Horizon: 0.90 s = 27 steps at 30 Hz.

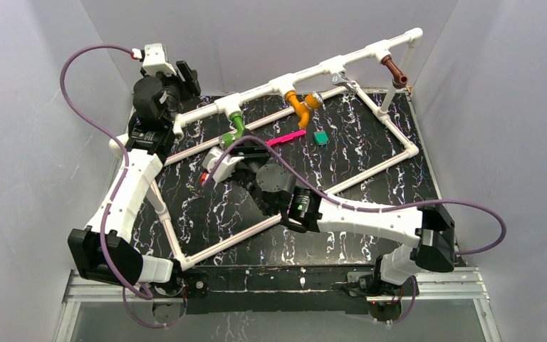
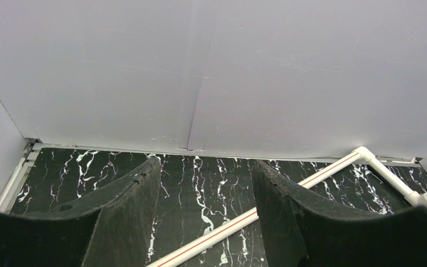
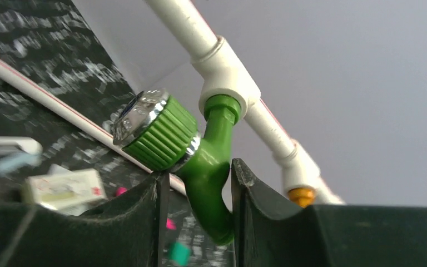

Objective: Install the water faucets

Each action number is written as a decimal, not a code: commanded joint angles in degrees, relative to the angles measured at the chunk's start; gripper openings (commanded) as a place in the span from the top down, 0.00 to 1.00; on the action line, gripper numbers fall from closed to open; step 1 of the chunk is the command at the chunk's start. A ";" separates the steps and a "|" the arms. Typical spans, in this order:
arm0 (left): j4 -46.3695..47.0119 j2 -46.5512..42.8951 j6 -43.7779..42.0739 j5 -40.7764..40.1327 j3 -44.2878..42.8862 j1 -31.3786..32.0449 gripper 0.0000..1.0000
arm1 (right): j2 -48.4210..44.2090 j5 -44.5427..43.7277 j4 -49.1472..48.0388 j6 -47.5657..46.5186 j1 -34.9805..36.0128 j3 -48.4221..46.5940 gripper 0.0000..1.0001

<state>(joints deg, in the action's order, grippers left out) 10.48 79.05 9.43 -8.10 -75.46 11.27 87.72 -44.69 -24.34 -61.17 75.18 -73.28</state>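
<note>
The step in hand looks like seating the green elbow-shaped plastic faucet [image 3: 205, 161] in the white plastic pipe tee [image 3: 228, 78] on the raised rail. Its neck already sits in the tee's mouth. The spout hangs down, and the ribbed green knob with a chrome cap [image 3: 153, 130] sticks out to one side.

The right gripper [image 3: 200, 172] has its jaws on either side of the spout and seems to pinch it, though a sliver of gap on the knob side cannot be ruled out.

To do this well, the grip belongs on the spout below the knob, so the knob itself is not turned. The twist should run about the neck's axis with a light push towards the tee, or the thread may cross.

The orange plastic faucet [image 1: 299, 105] and the brown plastic faucet [image 1: 397, 73] sit at their own tees further along the rail. The left gripper [image 2: 204, 164] hangs with jaws spread and empty over the black marbled surface [image 2: 211, 183].
</note>
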 commanded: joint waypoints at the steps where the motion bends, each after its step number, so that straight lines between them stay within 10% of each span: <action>1: -17.71 9.37 -0.33 -0.08 8.94 1.19 0.41 | -0.99 -0.31 -14.51 52.26 -0.56 -1.21 0.99; 9: -17.68 8.98 -0.29 0.08 9.10 1.19 0.41 | -5.58 -1.94 -17.37 86.41 -2.18 5.11 0.99; 19: -17.53 8.76 -0.03 0.42 9.19 1.15 0.41 | -9.01 2.94 -15.27 75.26 -2.29 4.16 0.98; 27: -17.54 8.84 -0.03 0.38 9.18 1.21 0.41 | -14.17 8.60 -3.15 59.47 -2.28 1.22 0.48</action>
<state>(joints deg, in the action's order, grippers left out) 10.50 79.00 9.47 -7.88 -75.50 11.51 77.41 -39.46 -32.51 8.67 72.84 -68.90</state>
